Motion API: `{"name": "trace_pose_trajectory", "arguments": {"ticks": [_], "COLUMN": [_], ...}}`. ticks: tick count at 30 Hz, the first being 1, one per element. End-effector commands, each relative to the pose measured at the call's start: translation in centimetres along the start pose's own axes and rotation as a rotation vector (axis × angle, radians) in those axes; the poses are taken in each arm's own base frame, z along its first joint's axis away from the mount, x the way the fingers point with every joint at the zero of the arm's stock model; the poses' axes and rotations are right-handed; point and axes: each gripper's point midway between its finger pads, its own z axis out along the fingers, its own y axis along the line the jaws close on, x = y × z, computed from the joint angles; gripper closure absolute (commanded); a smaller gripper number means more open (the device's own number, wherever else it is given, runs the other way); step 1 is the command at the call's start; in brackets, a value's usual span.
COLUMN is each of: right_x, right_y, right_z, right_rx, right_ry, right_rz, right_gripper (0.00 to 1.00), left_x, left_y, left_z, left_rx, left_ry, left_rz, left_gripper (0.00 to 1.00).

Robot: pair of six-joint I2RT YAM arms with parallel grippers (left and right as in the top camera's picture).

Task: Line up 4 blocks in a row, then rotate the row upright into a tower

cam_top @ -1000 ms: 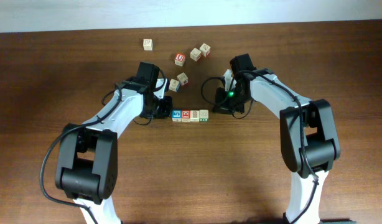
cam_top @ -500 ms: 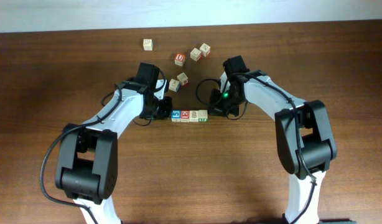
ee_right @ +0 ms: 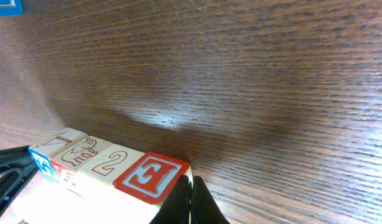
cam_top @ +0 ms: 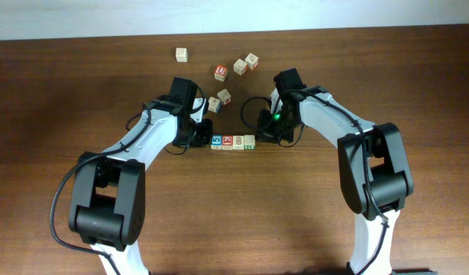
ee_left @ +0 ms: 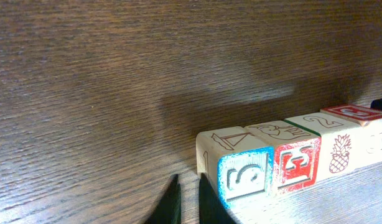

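Four blocks (cam_top: 234,142) lie in a touching row on the tabletop (cam_top: 295,214), flanked by the left end effector (ee_left: 190,200) and right end effector (ee_right: 188,200), both clenched empty. Rotating the row likely calls for opposed sideways pushes.

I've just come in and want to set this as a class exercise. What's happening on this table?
A row of four blocks lies in the middle of the table, with a robot arm at each end. The left end effector sits shut beside the blue-faced block at the row's left end. The right end effector sits shut beside the red-framed end block at the other end. Neither holds anything. Six loose cubes lie scattered farther back.
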Motion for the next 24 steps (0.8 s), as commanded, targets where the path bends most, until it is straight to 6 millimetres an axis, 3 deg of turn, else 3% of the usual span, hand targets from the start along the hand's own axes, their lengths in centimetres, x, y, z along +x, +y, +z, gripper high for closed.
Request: {"name": "trace_pose_trajectory", "arguments": {"ticks": [1,15,24], "right_x": [0.1,0.4,0.7], "right_y": [0.1,0.5,2.6], "right_z": [0.1,0.3,-0.1], "right_rx": [0.01,0.006,-0.043], "right_ry": [-0.005,0.003,0.006], "right_rz": [-0.004,-0.022,-0.127], "right_gripper": [0.96,0.96,0.96], "left_x": [-0.3,-0.3,-0.3], "left_y": [-0.1,-0.5,-0.6], "left_z": [0.2,1.4,1.4], "left_rx": [0.002,0.004,0.012], "left_ry": [-0.003,0.003,0.005], "left_rz": [-0.011,-0.046,-0.046], "left_gripper": [1.0,1.0,1.0]}}
